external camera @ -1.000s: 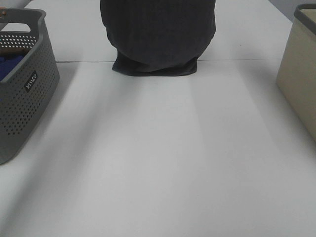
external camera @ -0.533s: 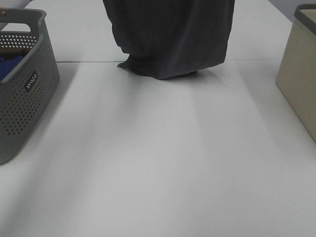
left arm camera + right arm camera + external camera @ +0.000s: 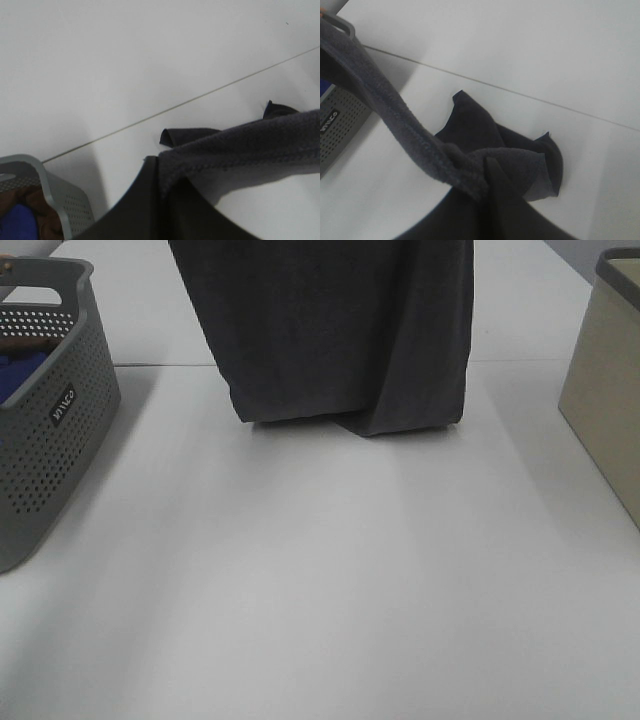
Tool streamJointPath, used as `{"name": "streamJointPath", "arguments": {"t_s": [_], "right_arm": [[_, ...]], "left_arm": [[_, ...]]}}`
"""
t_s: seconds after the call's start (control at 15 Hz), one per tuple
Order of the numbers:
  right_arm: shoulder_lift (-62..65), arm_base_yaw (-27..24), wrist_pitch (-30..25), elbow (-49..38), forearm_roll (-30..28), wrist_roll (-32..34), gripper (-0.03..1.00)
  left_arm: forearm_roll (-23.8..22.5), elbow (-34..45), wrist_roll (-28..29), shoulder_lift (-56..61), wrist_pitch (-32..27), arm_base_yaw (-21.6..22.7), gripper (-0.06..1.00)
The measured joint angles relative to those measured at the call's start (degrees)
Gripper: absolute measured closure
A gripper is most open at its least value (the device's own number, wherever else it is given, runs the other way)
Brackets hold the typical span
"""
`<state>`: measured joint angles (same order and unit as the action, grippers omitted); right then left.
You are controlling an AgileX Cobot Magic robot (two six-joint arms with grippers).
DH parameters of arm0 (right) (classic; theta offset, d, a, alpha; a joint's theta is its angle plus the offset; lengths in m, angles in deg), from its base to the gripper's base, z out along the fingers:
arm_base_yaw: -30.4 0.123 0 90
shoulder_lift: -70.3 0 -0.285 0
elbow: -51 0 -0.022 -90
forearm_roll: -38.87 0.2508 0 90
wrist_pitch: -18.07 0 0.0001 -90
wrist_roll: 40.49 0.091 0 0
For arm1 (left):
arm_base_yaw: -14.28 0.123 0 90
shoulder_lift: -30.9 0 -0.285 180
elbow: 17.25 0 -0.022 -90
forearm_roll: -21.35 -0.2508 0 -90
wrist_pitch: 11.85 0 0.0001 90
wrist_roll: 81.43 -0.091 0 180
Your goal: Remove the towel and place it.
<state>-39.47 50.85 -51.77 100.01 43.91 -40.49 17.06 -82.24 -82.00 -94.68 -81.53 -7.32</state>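
The dark charcoal towel (image 3: pixel 335 330) hangs spread like a curtain in the exterior high view, running off the top of the picture. Its lower edge rests on the white table (image 3: pixel 330 580) near the seam. Both grippers are above that view's frame. In the left wrist view my left gripper (image 3: pixel 162 167) is shut on the towel's hemmed top edge (image 3: pixel 240 142). Seen from the right wrist, my right gripper (image 3: pixel 487 172) pinches the bunched top corner, and the edge (image 3: pixel 390 117) stretches away taut. The towel's lower folds (image 3: pixel 485 130) lie on the table beneath.
A grey perforated basket (image 3: pixel 60 430) stands at the left edge, holding a bright blue cloth (image 3: pixel 20 375). A beige bin (image 3: pixel 605 390) stands at the right edge. The white table's seam (image 3: pixel 530 361) runs across behind the towel.
The hanging towel has spread wider between the grippers. Its lower edge has dragged from the seam toward the front of the table.
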Motion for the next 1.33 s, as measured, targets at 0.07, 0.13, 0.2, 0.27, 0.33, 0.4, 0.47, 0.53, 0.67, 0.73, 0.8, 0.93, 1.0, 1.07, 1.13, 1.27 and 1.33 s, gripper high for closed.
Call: {"name": "streamJointPath", "arguments": {"t_s": [0.07, 0.13, 0.2, 0.27, 0.33, 0.4, 0.47, 0.53, 0.67, 0.73, 0.8, 0.93, 1.0, 1.07, 1.13, 1.27, 1.33], "right_arm": [[2.01, 0.0, 0.0, -3.67, 1.09, 0.0, 0.96], [2.86, 0.0, 0.0, -5.16, 1.49, 0.0, 0.96], [4.93, 0.0, 0.0, -8.59, 2.52, -0.4, 0.96], [7.1, 0.0, 0.0, -11.4, 3.61, -0.92, 0.96], [9.17, 0.0, 0.0, -14.21, 4.3, -1.6, 0.96], [10.83, 0.06, 0.0, -16.56, 4.7, -1.78, 0.96], [12.2, 0.06, 0.0, -19.42, 4.81, -1.78, 0.96], [13.75, 0.06, 0.06, -23.43, 4.98, -1.83, 0.96], [15.47, 0.06, 0.06, -28.3, 4.76, -1.83, 0.96], [16.33, 0.06, 0.06, -30.88, 4.47, -1.83, 0.96], [17.65, 0.06, 0.06, -33.52, 4.47, -1.83, 0.96], [20.57, 0.06, 0.06, -38.5, 4.87, -1.83, 0.96], [22.0, 0.06, 0.11, -41.2, 4.98, -1.78, 0.96], [23.49, 0.06, 0.11, -43.72, 5.04, -1.6, 0.96], [24.87, 0.06, 0.11, -45.55, 5.1, -1.38, 0.96], [27.16, 0.06, 0.11, -48.82, 6.13, -1.2, 0.96], [28.19, 0.06, 0.17, -50.48, 6.82, -1.15, 0.96]], "left_arm": [[0.06, 5.44, 0.0, 3.84, 0.0, -0.06, 0.94], [0.06, 7.62, 0.0, 5.67, 0.0, -0.17, 0.94], [0.11, 13.35, 0.0, 10.14, 0.06, -0.63, 0.94], [0.11, 18.51, 0.0, 14.38, 0.06, -1.2, 0.94], [0.29, 23.49, 0.06, 17.59, 0.06, -1.78, 0.94], [0.46, 28.71, 0.11, 20.11, 0.06, -2.58, 0.94], [0.63, 33.29, 0.11, 22.12, 0.11, -3.32, 0.94], [1.03, 37.93, 0.11, 23.61, 0.23, -4.24, 0.94], [0.97, 42.86, 0.11, 24.87, 0.23, -6.25, 0.94], [0.86, 44.58, 0.11, 25.55, 0.23, -7.45, 0.94], [0.8, 46.24, 0.11, 26.24, 0.23, -8.71, 0.94], [1.78, 49.27, 0.17, 26.76, 0.17, -10.94, 0.94], [2.92, 50.99, 0.17, 27.1, 0.23, -11.52, 0.94], [4.01, 52.94, 0.17, 28.02, 0.23, -11.75, 0.94], [4.76, 55.35, 0.17, 29.11, 0.29, -11.86, 0.94], [7.68, 61.48, 1.03, 31.74, 0.46, -12.09, 0.94], [8.88, 64.23, 1.2, 32.95, 0.69, -12.55, 0.94]]}}
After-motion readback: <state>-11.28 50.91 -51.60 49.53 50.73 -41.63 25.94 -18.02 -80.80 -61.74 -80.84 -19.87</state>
